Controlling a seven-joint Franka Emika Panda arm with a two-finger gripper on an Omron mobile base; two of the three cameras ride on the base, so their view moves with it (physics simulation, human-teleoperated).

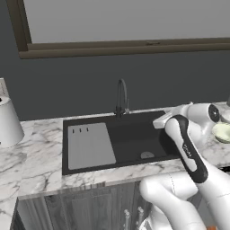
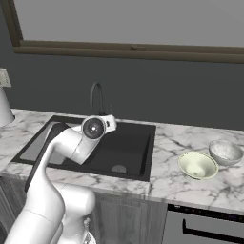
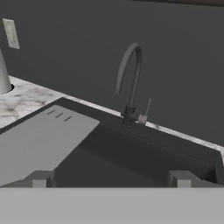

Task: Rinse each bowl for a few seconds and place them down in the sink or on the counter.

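Two bowls stand on the counter (image 2: 171,183) to the right of the sink (image 2: 131,145). One is a pale greenish bowl (image 2: 197,165), the other a greyer bowl (image 2: 226,152) behind it. The greenish bowl (image 1: 223,132) also peeks past my arm at the right edge of the left base view. My gripper (image 3: 110,179) hovers open over the black sink basin (image 3: 131,157) with nothing between its fingertips (image 3: 39,179). It faces the dark gooseneck faucet (image 3: 131,83).
A grey drainboard panel (image 1: 90,146) fills the sink's left part, and a round drain (image 2: 118,168) sits near its front. A tall white cylinder (image 1: 8,121) stands on the counter at far left. The dark wall and a window sill (image 1: 126,47) rise behind the faucet (image 1: 121,96).
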